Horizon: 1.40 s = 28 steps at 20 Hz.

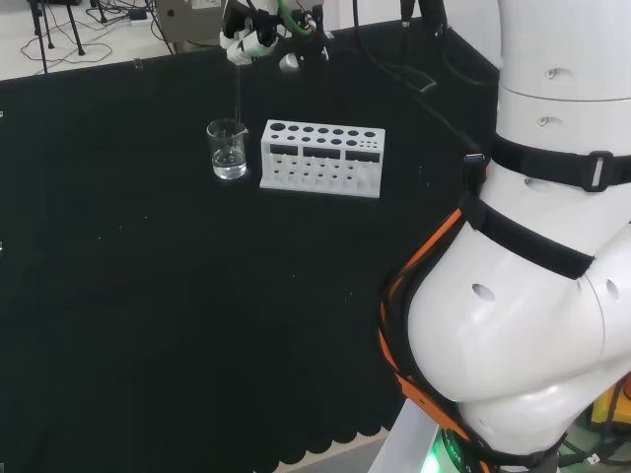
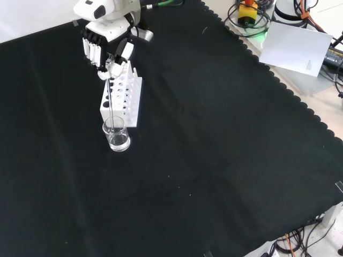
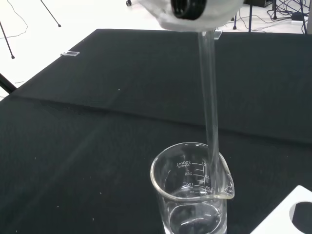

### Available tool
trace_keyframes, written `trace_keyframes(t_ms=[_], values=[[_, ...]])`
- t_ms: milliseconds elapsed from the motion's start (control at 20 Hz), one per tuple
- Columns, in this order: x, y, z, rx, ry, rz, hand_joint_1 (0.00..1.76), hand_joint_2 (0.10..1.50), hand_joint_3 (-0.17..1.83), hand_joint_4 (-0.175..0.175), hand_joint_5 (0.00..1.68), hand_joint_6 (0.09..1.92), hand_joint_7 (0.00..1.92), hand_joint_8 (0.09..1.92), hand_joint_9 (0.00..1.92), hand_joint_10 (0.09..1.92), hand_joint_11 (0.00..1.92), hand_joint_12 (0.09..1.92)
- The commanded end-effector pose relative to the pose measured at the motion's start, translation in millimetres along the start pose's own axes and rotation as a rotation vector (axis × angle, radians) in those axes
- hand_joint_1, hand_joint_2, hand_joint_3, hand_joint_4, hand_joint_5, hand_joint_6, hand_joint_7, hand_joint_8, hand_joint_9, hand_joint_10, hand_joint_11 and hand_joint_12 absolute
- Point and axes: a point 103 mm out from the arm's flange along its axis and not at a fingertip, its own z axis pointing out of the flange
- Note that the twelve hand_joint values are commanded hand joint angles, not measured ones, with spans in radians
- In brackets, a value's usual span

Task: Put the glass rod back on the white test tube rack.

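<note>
The hand point(image 1: 254, 35) hangs above the far side of the cloth, its fingers pinched on the top of a clear glass rod point(image 1: 237, 94). The rod point(image 2: 109, 96) hangs upright, and its lower end dips into the mouth of a glass beaker point(image 2: 117, 134) with a little clear liquid in it. The wrist view shows the rod point(image 3: 209, 107) running from the hand point(image 3: 190, 12) down inside the beaker point(image 3: 192, 195) near its spout. The white test tube rack point(image 1: 321, 158) stands right beside the beaker, to its right in the head view. In the front view the rack point(image 2: 122, 99) lies just behind the beaker, under the hand point(image 2: 107, 43).
The arm's white links point(image 1: 532, 256) take up the right of the head view. The cloth's scalloped edge point(image 2: 289, 91) runs along the front view's right, with a white sheet point(image 2: 297, 48) and cables beyond it. A corner of the rack point(image 3: 292, 217) shows beside the beaker in the wrist view.
</note>
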Motion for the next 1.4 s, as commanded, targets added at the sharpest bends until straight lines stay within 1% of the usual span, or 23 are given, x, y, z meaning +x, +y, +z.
trace_keyframes(t_ms=[50,500,850,950,1050,1200,1400], values=[[3,4,-4,-0.018,-0.004,-0.004,1.30,1.05,0.01,-0.175,1.19,0.32,1.14,1.06,1.72,0.72,1.34,0.82],[4,4,-7,-0.017,-0.006,0.010,1.30,1.05,0.01,-0.175,1.19,0.32,1.14,1.06,1.72,0.72,1.34,0.82],[3,2,-13,-0.033,0.001,0.021,1.30,1.05,0.01,-0.175,1.19,0.32,1.14,1.06,1.72,0.72,1.34,0.82],[1,-3,-20,-0.053,0.005,0.024,1.30,1.05,0.01,-0.175,1.19,0.32,1.14,1.06,1.72,0.72,1.34,0.82],[-2,-15,-34,-0.071,0.013,0.024,1.30,1.05,0.01,-0.175,1.19,0.32,1.14,1.06,1.72,0.72,1.34,0.82],[-6,-28,-53,-0.082,0.032,0.017,1.30,1.05,0.01,-0.175,1.19,0.32,1.14,1.06,1.72,0.72,1.34,0.82],[-11,-36,-64,-0.091,0.043,0.030,1.30,1.05,0.01,-0.175,1.19,0.32,1.14,1.07,1.72,0.72,1.35,0.82]])
